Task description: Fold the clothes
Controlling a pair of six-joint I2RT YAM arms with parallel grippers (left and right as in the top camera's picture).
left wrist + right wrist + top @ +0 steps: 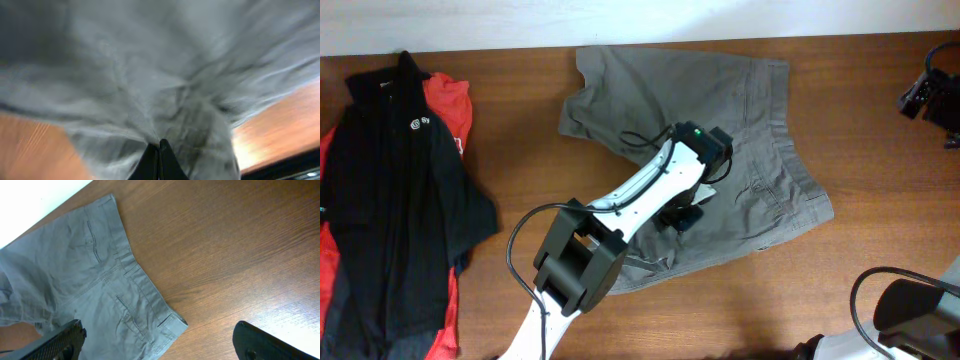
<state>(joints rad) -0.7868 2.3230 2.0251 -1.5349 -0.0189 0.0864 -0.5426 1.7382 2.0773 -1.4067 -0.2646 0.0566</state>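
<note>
This looks like a robotics laboratory bench. A black-and-white jointed robot arm [642, 186] reaches over a brown wood-grain table [880, 150] against a plain white wall [620, 20], and grey woven cotton shorts [740, 110] lie spread as test material.

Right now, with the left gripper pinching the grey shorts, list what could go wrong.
1. The left gripper is shut on a small bunch of the shorts. Its wrist view is blurred, so it may hold only one layer, and the fold could come out crooked or slip free.
2. The right gripper is open over bare table, apart from the waistband. With nothing pinning the cloth, a pull could drag the shorts instead of folding them.
</note>
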